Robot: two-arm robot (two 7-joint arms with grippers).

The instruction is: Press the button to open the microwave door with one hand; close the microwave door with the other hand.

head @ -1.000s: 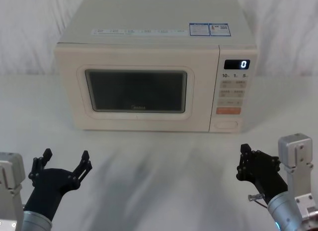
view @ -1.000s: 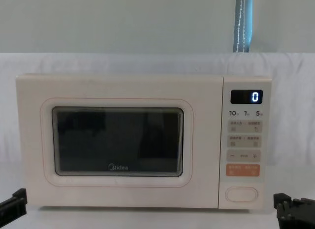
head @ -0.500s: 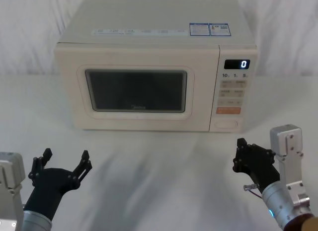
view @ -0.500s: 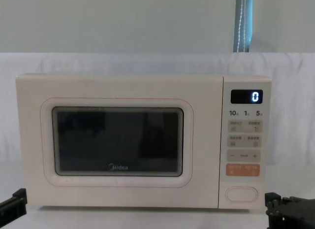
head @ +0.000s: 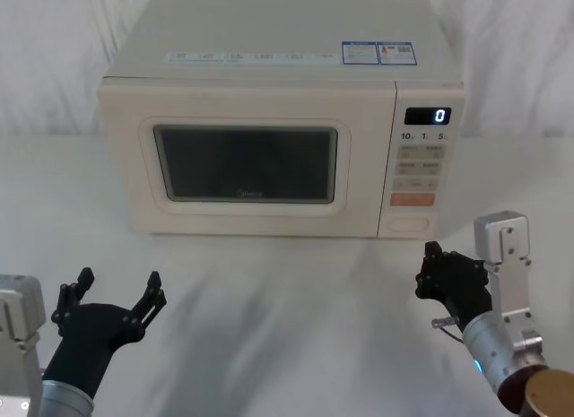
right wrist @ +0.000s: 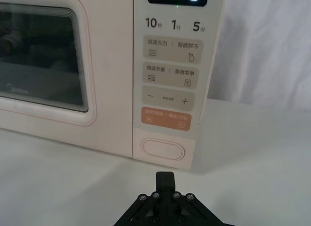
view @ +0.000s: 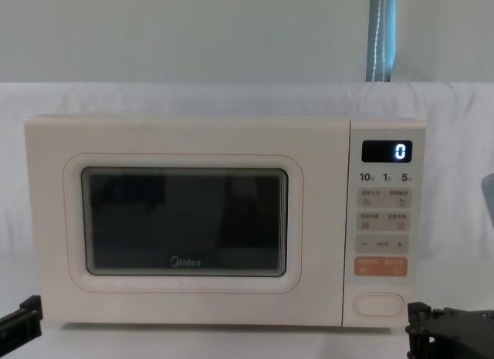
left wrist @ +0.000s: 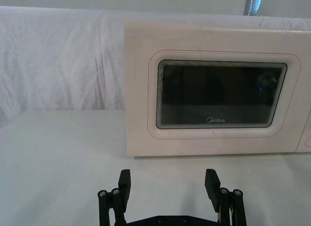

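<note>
Head view puts the microwave (head: pixel 269 121) at the back of a white-draped table (head: pixel 296 327), its door (head: pixel 247 161) shut flush with the body, the dark window and raised frame facing the robot. The control panel sits to the right of the door, and the button (head: pixel 409 225) is its lowest key, directly under the orange key (head: pixel 413 200), near the oven's bottom right corner. The right gripper (head: pixel 437 272) hangs low over the table in front of that corner, just short of the button and a little to its right, touching nothing; its fingers are pressed together into a single tip and hold nothing. From the right wrist view that closed tip (right wrist: pixel 164 178) points at the button (right wrist: pixel 163 149), with a strip of bare table between them. The left gripper (head: pixel 115 296) rests near the table's front left, well apart from the door, fingers spread wide and empty. The left wrist view shows its two pads (left wrist: pixel 125 184) parted, facing the door (left wrist: pixel 221 95) across open tabletop.
</note>
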